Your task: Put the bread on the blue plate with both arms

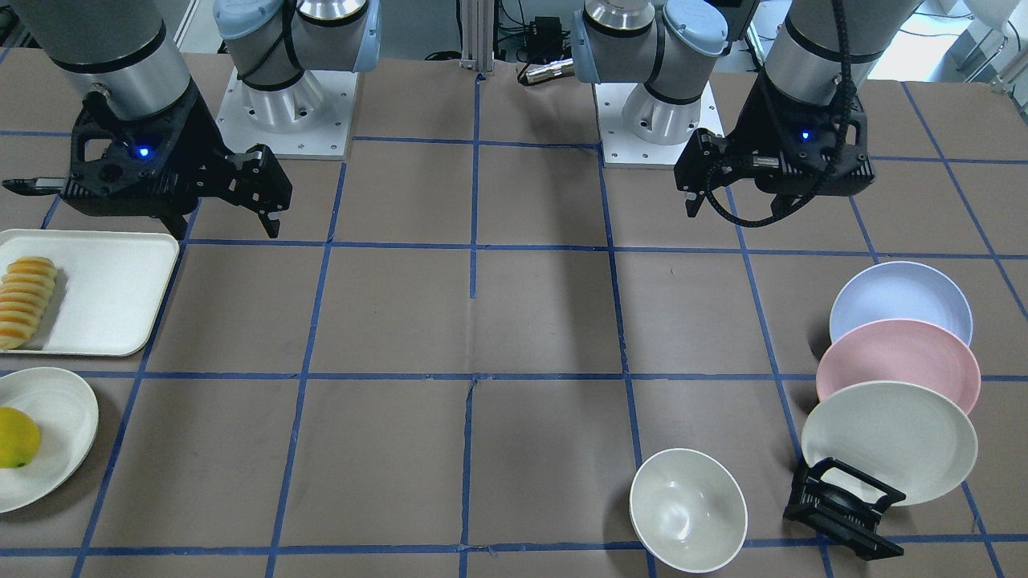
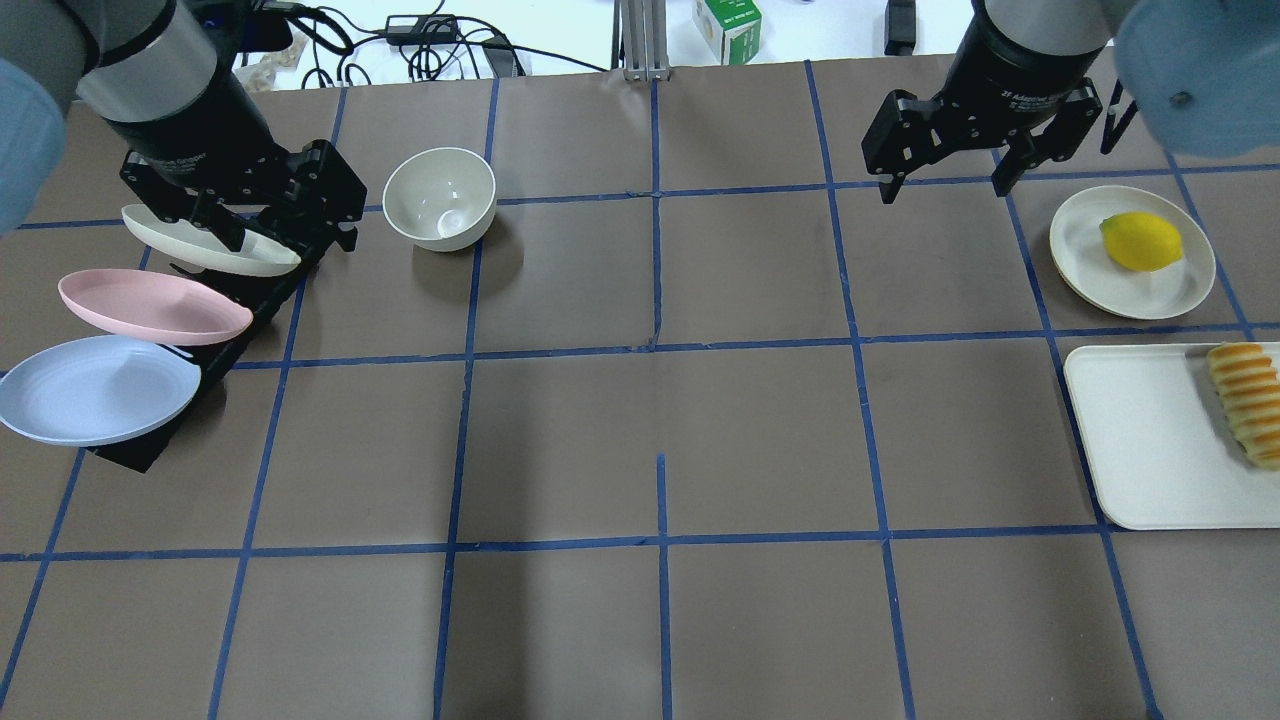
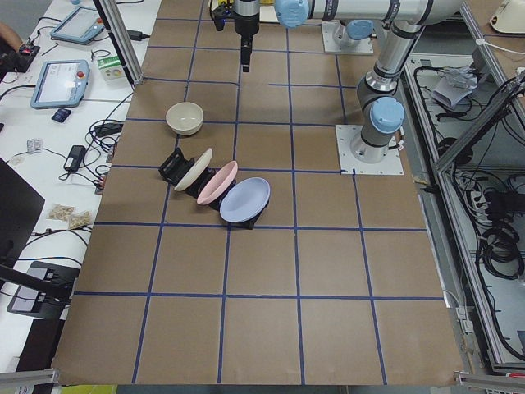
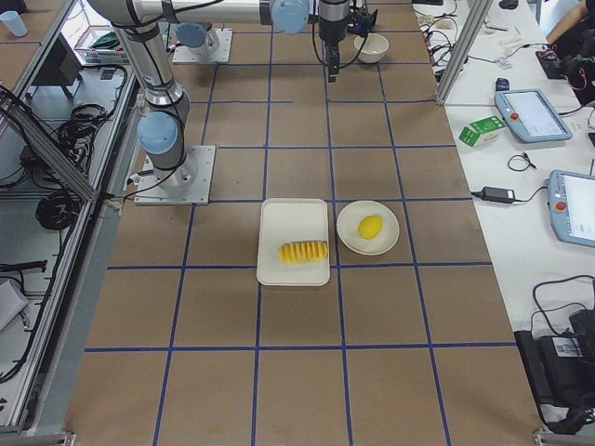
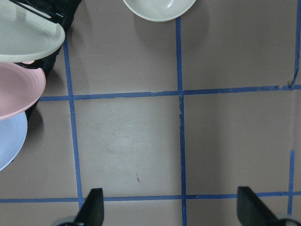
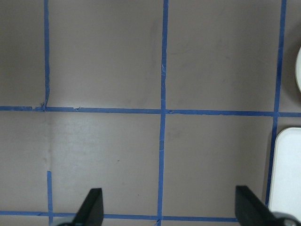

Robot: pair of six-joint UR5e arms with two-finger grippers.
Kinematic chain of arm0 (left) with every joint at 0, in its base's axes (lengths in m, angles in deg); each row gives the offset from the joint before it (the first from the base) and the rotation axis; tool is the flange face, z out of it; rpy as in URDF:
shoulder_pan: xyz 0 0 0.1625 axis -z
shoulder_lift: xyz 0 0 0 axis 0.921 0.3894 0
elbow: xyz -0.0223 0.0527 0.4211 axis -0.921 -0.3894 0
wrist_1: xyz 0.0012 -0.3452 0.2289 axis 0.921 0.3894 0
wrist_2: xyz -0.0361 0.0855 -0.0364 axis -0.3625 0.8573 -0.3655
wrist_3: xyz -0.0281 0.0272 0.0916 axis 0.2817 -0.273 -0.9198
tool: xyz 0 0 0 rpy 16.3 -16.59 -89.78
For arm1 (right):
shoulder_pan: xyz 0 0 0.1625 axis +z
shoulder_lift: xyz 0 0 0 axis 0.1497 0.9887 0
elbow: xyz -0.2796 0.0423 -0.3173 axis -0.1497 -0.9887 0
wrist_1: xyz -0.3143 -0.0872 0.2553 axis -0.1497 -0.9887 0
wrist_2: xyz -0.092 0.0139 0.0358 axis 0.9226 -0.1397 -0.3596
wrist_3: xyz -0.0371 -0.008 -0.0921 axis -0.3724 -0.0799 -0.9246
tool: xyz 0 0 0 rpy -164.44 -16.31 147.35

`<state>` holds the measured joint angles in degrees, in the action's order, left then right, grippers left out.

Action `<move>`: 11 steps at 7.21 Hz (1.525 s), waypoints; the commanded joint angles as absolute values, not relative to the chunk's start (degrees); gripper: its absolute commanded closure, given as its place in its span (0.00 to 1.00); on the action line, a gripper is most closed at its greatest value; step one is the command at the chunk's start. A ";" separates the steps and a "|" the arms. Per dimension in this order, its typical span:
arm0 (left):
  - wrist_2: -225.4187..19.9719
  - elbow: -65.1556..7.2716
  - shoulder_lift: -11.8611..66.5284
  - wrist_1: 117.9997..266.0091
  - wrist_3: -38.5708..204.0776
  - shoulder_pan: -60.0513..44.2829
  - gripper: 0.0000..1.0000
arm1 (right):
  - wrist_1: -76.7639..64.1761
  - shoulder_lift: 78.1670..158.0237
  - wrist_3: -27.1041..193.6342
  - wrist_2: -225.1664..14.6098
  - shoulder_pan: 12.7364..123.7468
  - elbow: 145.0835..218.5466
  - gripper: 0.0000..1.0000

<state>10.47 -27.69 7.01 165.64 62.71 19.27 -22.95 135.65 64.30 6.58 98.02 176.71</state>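
Note:
The bread (image 2: pixel 1245 400), a ridged golden and pale yellow loaf, lies on a white tray (image 2: pixel 1140 440) at the table's right; it also shows in the front view (image 1: pixel 28 301). The blue plate (image 2: pixel 95 390) leans in a black rack (image 1: pixel 843 514) at the table's left, beside a pink plate (image 2: pixel 150 305) and a cream plate (image 2: pixel 205 245). My left gripper (image 5: pixel 170 209) is open and empty, hovering high over bare table to the right of the plates. My right gripper (image 2: pixel 943 188) is open and empty, high above the table, apart from the tray.
A cream bowl (image 2: pixel 440 195) stands near the rack. A yellow lemon (image 2: pixel 1140 240) sits on a cream plate (image 2: pixel 1085 255) next to the tray. Brown paper with a blue tape grid covers the table. Both arm bases stand at the robot's edge.

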 commanded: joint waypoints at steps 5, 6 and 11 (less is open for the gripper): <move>11.09 -26.31 6.95 165.11 62.57 11.69 0.00 | -22.71 136.17 64.30 7.56 96.51 178.72 0.00; 11.27 -25.52 7.04 165.11 61.79 10.28 0.00 | -22.71 136.35 63.43 7.74 96.24 178.73 0.00; 10.83 -24.90 8.69 164.50 45.46 -10.96 0.00 | -23.32 136.27 48.52 10.99 76.96 182.22 0.00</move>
